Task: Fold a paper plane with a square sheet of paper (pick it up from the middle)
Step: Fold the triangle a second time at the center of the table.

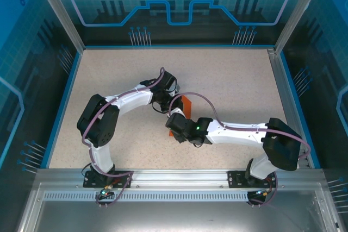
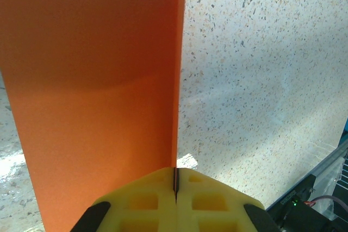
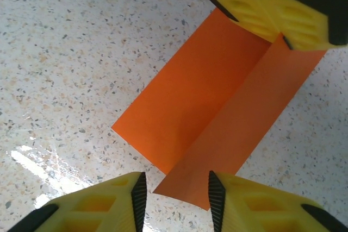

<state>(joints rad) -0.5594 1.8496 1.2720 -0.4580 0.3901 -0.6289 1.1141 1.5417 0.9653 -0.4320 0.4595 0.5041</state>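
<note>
The square sheet of paper (image 3: 217,101) is bright orange and folded along a centre crease into a long tent shape standing on the speckled table (image 1: 234,85). My left gripper (image 2: 176,180) is shut on the raised crease at the sheet's far end, and one orange flap (image 2: 98,91) hangs to its left. Its yellow fingers (image 3: 272,14) show at the top of the right wrist view. My right gripper (image 3: 176,194) stands open around the near end of the fold, with both pads clear of the paper. From above, a strip of the orange sheet (image 1: 186,104) shows between both grippers.
Both arms meet at the table's middle, the right forearm (image 1: 239,131) lying across the near right part. A cable (image 1: 201,99) loops over the paper. Dark, blue-patterned walls (image 1: 65,80) stand on the table's far, left and right sides and a metal rail (image 1: 174,180) runs along the near edge.
</note>
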